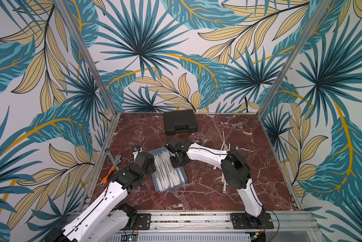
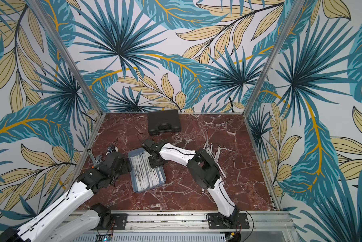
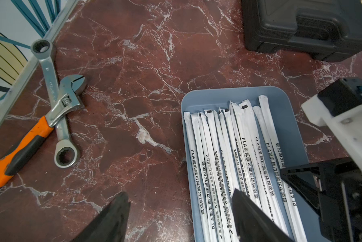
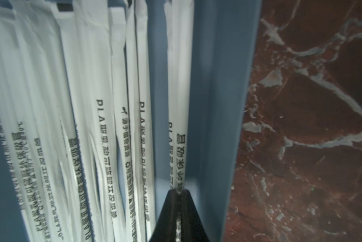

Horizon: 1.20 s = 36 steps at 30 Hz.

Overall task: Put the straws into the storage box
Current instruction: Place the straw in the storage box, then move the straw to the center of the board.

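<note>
**Right gripper clamped on two straws at the box wall; left gripper agape over the rim**

Black fingertips of the right gripper (image 4: 179,191) fill the foreground of the right wrist view. They are pressed together on two overlapping straws (image 4: 181,83) that run out ahead of them, just beside the inner wall of the storage box (image 4: 218,104).

On the side of that grip away from the wall, more straws (image 4: 88,83) lie lengthwise on the box floor, side by side and partly overlapping, with dark print showing. A strip of bare blue floor shows between them and the two gripped straws. On the wall side of the grip is the red marble table (image 4: 312,125).

Left gripper (image 3: 179,191): jaws stand apart, nothing pinched between them. One finger (image 3: 113,218) hangs over bare table and the other (image 3: 251,213) over the packed straws, so the box's long wall runs under the gap. Whether either finger touches the box, cannot tell.

Ahead of the left gripper, past the far end of the box, sits a black case (image 3: 306,27), lid shut. Out beyond its table-side finger, well apart, two tools lie crossed: a ring spanner (image 3: 50,83) under an adjustable wrench (image 3: 35,134) with an orange-and-black handle.

In both top views, loose straws (image 1: 225,144) (image 2: 209,146) lie scattered on the table behind the right gripper's arm, well apart from the box.
</note>
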Each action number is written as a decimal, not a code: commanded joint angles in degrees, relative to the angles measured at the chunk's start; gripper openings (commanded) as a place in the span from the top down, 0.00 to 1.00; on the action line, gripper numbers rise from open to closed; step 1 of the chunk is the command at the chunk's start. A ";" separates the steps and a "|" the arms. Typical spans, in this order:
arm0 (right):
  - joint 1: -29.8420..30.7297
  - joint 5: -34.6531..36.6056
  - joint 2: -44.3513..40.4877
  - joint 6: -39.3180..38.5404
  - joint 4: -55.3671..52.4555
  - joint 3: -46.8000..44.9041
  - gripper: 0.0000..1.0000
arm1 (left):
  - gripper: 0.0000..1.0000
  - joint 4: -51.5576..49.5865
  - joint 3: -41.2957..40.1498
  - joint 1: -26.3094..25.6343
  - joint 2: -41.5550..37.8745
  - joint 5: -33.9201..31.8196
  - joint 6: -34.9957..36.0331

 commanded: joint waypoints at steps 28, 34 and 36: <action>-7.43 7.13 -20.58 8.12 -1.64 -12.23 0.64 | 0.19 -0.56 8.32 -1.65 5.59 3.19 2.75; -20.65 13.88 -25.44 11.72 -0.06 -24.08 0.48 | 0.19 3.36 16.90 -17.14 20.44 0.73 1.92; -22.54 15.83 -24.35 11.28 0.16 -24.73 0.47 | 0.19 5.51 18.19 -20.06 24.93 1.28 1.33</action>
